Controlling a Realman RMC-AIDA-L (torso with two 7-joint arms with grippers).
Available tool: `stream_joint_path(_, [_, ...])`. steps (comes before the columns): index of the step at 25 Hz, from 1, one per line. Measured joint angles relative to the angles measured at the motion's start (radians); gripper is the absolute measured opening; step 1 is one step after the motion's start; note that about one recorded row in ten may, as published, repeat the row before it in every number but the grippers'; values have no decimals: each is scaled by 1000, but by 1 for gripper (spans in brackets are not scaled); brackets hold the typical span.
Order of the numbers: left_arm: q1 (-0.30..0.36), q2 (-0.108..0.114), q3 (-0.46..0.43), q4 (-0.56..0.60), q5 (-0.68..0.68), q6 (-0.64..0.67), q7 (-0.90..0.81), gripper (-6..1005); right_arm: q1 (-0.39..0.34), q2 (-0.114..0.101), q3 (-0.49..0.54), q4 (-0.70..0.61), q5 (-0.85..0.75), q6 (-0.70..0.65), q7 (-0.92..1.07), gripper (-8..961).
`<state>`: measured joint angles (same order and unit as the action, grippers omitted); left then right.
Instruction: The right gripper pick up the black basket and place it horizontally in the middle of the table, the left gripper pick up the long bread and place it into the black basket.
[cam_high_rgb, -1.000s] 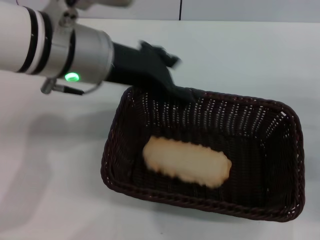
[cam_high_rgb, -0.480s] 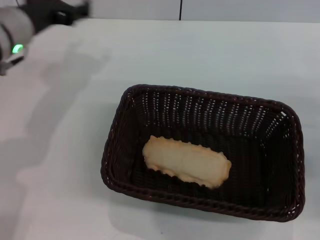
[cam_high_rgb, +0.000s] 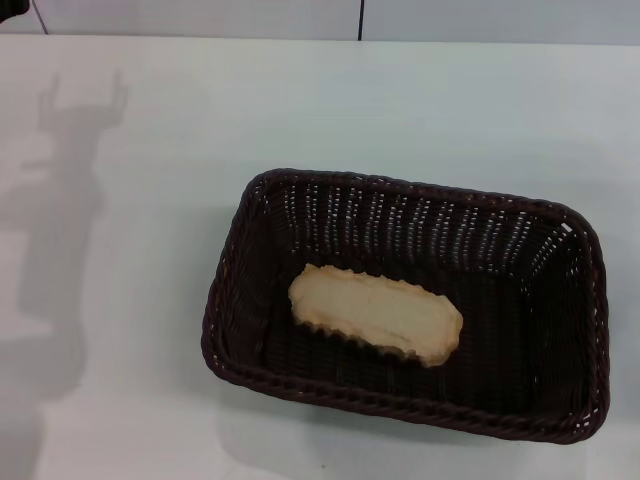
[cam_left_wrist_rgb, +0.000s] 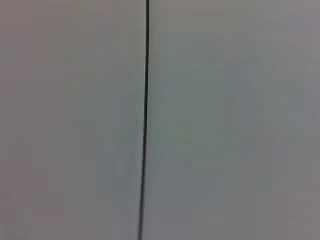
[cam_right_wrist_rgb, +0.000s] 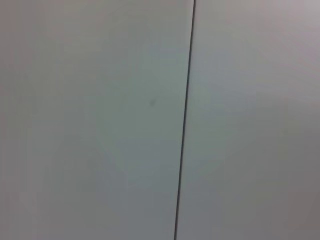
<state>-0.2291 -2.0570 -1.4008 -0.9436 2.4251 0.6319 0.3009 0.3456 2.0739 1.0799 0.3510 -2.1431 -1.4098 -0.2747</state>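
Note:
The black basket (cam_high_rgb: 250, 290) lies lengthwise across the white table (cam_high_rgb: 130, 380), right of the middle in the head view. The long bread (cam_high_rgb: 376, 314) lies inside it on the basket floor, pale flat underside up. Only a small dark tip of the left arm shows at the top left corner of the head view. The right gripper is out of view. Both wrist views show only a plain pale wall with a thin dark vertical seam.
The left arm casts a shadow (cam_high_rgb: 60, 200) on the table's left side. A pale wall with a vertical seam (cam_high_rgb: 360, 18) stands behind the table's far edge.
The left arm has drawn back up and to the left, away from the basket's far rim and almost out of the head view. The bread stays in the basket.

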Motion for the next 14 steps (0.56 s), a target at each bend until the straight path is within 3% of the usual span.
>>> stream_joint_path(3, [-20,5,-6,119,189,120,-288,866,7,0,0,2,0,-1,0,394])
stream_joint_path(7, [-43,21,-33,234,328,208,-545,866,11,-1,6,9,0,1,-1,394])
stream_joint_path(14, [-45,25,-56,293,395,252,-650,866,11,2,9,15,3,-4,-1,394])
